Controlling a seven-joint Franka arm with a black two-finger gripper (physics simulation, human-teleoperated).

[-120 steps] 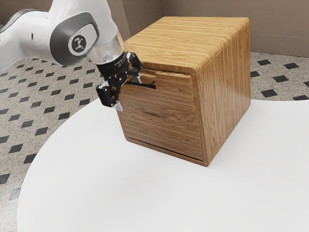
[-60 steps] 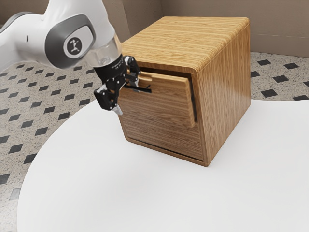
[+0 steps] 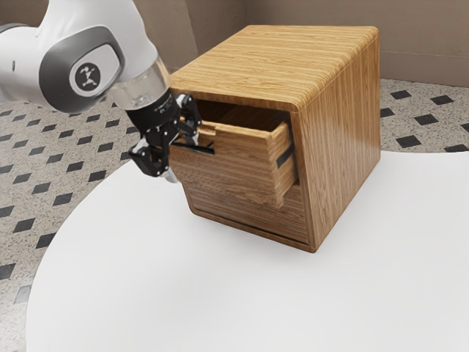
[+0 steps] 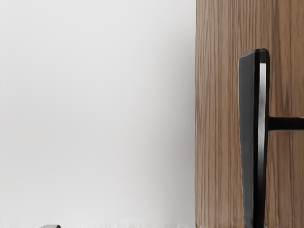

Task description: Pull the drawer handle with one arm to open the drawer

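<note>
White table (image 3: 220, 293), wooden drawer (image 3: 234, 163) half out

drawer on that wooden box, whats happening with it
A Franka arm has its gripper at the black handle of the top drawer in a wooden cabinet on a white table. The drawer stands partly open, slid out toward the exterior view's left, not fully out.

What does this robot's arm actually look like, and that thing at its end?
It is a smooth, glossy white arm built of rounded segments. One joint carries a grey round cap with a small white emblem bearing a dark mark. Towards the end it narrows into a pale shiny wrist collar, followed by a blocky black gripper.
</note>
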